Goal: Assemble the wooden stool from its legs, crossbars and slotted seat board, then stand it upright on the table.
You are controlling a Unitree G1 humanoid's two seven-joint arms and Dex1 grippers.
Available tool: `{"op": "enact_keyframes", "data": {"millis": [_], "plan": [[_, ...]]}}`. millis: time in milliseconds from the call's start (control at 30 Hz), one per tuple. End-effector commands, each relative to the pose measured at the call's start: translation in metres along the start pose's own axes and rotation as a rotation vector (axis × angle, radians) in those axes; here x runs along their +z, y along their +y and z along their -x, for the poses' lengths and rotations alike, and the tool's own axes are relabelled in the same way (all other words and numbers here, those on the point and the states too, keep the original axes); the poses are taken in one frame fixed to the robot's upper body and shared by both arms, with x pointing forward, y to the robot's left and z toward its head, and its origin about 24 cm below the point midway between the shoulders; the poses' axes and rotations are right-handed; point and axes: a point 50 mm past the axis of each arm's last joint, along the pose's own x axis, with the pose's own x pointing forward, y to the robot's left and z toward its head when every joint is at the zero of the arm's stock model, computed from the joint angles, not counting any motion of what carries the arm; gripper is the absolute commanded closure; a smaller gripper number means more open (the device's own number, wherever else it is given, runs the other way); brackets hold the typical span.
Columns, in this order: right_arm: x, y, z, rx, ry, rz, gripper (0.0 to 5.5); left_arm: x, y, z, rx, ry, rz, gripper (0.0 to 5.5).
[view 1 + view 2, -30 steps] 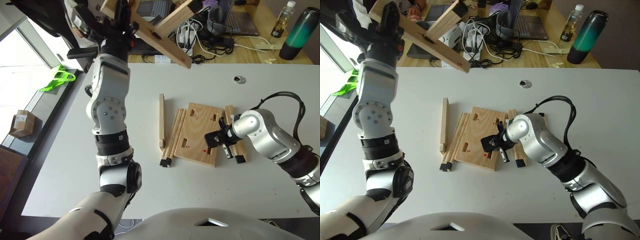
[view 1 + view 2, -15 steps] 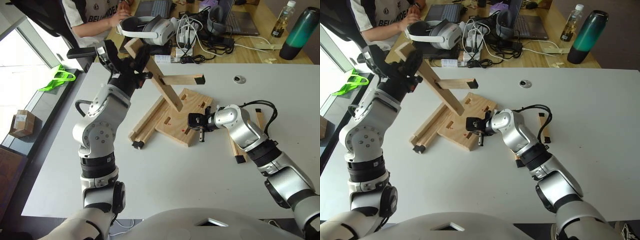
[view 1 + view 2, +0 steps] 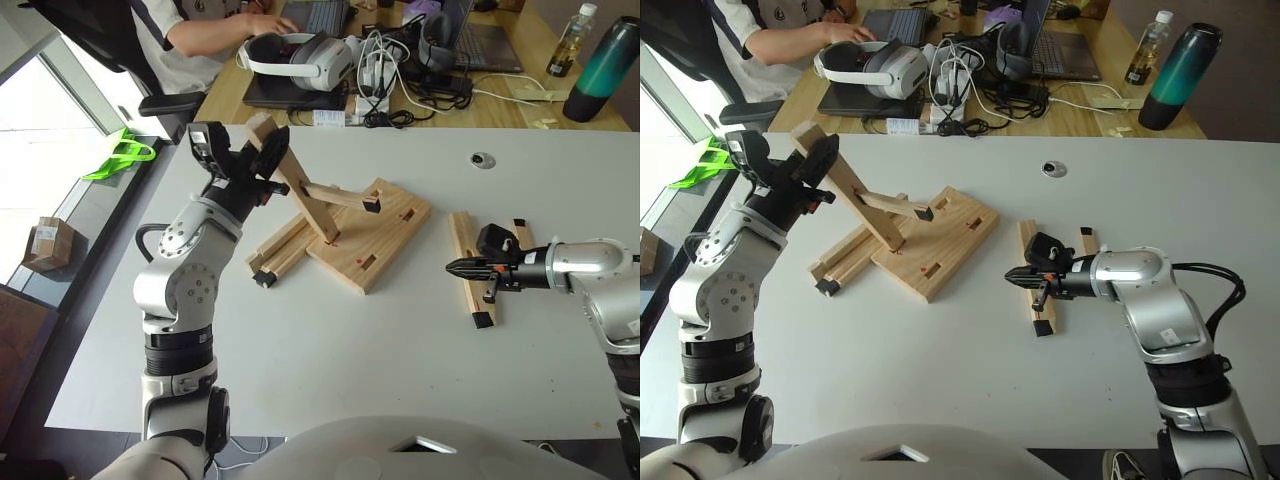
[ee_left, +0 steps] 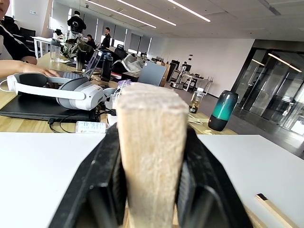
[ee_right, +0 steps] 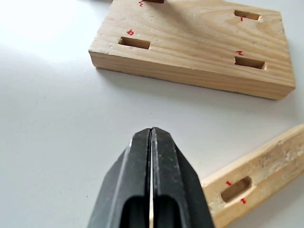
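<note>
Seat board (image 3: 385, 240) lies flat mid-table, pale slotted wood. My left gripper (image 3: 247, 150) clamps a leg (image 3: 305, 195) that tilts down onto it. Left wrist: rough end grain squeezed between black pads (image 4: 90, 190). Right wrist: my right gripper (image 5: 150, 137) is pressed together and empty, beside a loose leg (image 5: 256, 173). Red handwritten marks (illegible to me) sit by the slots.

the leg (image 3: 305, 195) is clamped in the left pincer (image 3: 243, 150) and slants down away from it to the seat board (image 3: 385, 235), which lies flat on the surface (image 3: 330, 360). a crossbar (image 3: 335, 196) juts from the leg on the side away from that pincer. loose legs (image 3: 283, 246) lie below the left pincer, touching the board. the right pincer (image 3: 452, 266) sits well apart from the board, tips toward it, just beside another loose leg (image 3: 466, 250).
</note>
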Motion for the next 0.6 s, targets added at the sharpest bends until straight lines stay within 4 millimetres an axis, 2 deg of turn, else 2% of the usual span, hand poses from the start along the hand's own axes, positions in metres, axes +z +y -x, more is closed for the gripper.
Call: {"op": "enact_keyframes", "data": {"millis": [33, 233, 367, 467, 600], "plan": [[0.001, -0.001, 0.001, -0.044, -0.026, -0.005, 5.50, -0.036, 0.004, 0.009, -0.030, 0.167, 0.050, 4.48], [0.007, -0.009, -0.002, -0.114, -0.072, 0.012, 5.50, -0.050, 0.012, 0.007, -0.140, 0.332, -0.069, 4.48], [0.009, -0.011, -0.006, -0.139, -0.094, 0.025, 5.50, -0.048, 0.027, -0.004, -0.068, 0.438, -0.089, 4.48], [0.008, -0.012, -0.009, -0.169, -0.094, 0.042, 5.50, -0.047, 0.038, -0.004, 0.049, 0.500, -0.084, 4.48], [0.005, -0.014, -0.009, -0.200, -0.097, 0.049, 5.50, -0.046, 0.030, 0.003, 0.143, 0.526, -0.044, 4.48]]}}
